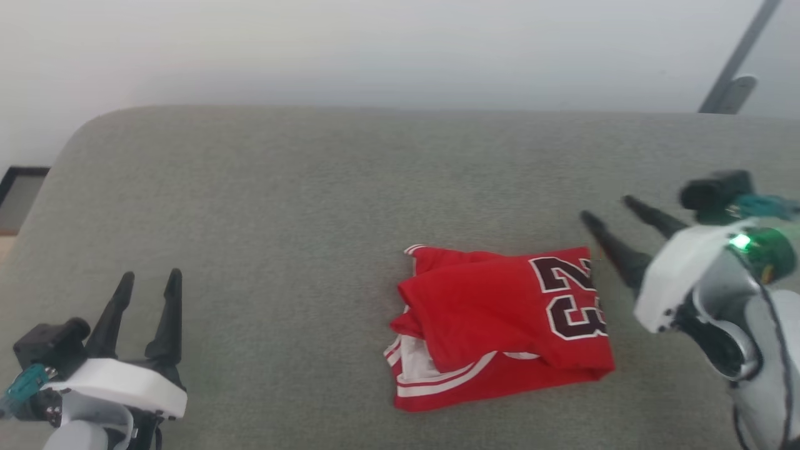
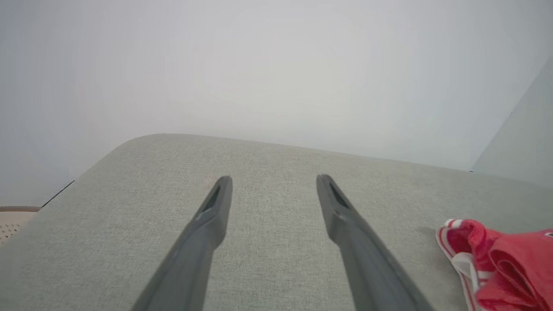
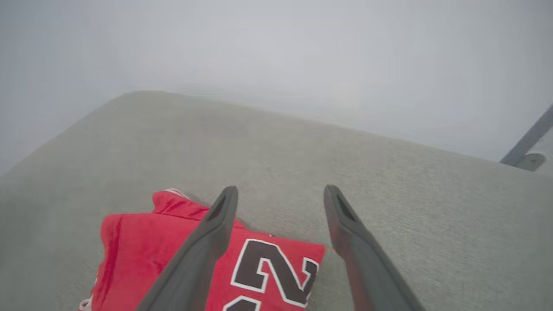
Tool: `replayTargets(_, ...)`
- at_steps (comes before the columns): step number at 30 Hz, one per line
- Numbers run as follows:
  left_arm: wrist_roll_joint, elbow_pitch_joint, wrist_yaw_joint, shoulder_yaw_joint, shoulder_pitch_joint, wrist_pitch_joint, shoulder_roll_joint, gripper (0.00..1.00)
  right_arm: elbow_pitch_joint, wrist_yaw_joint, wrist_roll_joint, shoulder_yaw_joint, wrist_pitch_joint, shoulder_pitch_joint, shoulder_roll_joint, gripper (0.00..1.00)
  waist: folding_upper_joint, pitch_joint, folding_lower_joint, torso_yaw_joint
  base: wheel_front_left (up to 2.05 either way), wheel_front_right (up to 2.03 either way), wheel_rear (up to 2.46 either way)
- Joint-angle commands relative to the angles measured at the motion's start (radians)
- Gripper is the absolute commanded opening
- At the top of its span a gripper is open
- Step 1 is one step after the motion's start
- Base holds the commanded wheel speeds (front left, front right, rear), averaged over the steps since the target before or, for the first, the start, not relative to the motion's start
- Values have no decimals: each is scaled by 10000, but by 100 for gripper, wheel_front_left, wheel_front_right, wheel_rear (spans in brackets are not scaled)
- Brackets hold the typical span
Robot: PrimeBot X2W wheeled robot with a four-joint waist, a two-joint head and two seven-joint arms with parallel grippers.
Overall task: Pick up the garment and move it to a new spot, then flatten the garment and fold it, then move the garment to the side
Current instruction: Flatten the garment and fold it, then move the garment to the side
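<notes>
A table (image 1: 281, 187) covered in grey-green woven fabric, its far left corner rounded, spreads before a plain pale wall (image 1: 375, 50). Beyond the table's far right edge a grey bar (image 1: 740, 53) rises at a slant, with a pale rounded fitting (image 1: 737, 90) at its foot. Off the table's left side, a dark-framed panel (image 1: 19, 194) sits low down.

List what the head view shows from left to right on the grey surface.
left tool → garment, folded → right tool
</notes>
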State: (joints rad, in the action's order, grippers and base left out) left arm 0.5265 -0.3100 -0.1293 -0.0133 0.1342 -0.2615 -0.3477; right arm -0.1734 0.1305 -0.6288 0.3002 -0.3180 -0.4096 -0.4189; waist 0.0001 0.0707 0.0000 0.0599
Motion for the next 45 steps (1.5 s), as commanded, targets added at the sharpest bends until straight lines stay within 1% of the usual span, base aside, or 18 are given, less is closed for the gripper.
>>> replayTargets(1,-153,41,-10,53,-176,-36,-54,100,-107,4,186,-116,488,199,-97,100,-1,-118,0,-216,0,0,0)
replayTargets(6,-157,63,-11,311,-473,-36,-120,100,-643,4,767,-489,2203,605,-314,100,-1,-292,0,-572,0,0,0)
replayTargets(10,-161,66,-11,459,-699,-36,-185,100,-1218,4,1168,-743,3373,894,-329,100,-1,-387,0,-835,0,0,0)
replayTargets(14,-140,100,-11,628,-897,-36,-176,100,-1800,2,1560,-989,4311,1079,-111,100,-1,-466,0,-1059,0,0,0)
replayTargets(18,-201,112,-11,684,-980,-36,-125,100,-2356,2,1927,-1196,4974,1245,26,100,-1,-554,0,-1189,0,0,0)
replayTargets(21,-184,110,-11,720,-1061,-36,-115,100,-2608,2,2091,-1332,5263,1363,165,100,-1,-606,0,-1253,0,0,0)
replayTargets(29,-196,154,-11,845,-1172,-36,-137,100,-2830,2,2222,-1658,5601,1663,443,100,-1,-668,0,-1315,0,0,0)
replayTargets(34,-236,199,-11,899,-1227,-36,-169,100,-2851,2,2330,-1769,5679,1787,550,100,-1,-670,0,-1323,0,0,0)
replayTargets(45,-282,143,-11,736,-1090,-36,-190,100,-2825,2,2305,-1633,5589,1835,665,100,-1,-654,0,-1225,0,0,0)
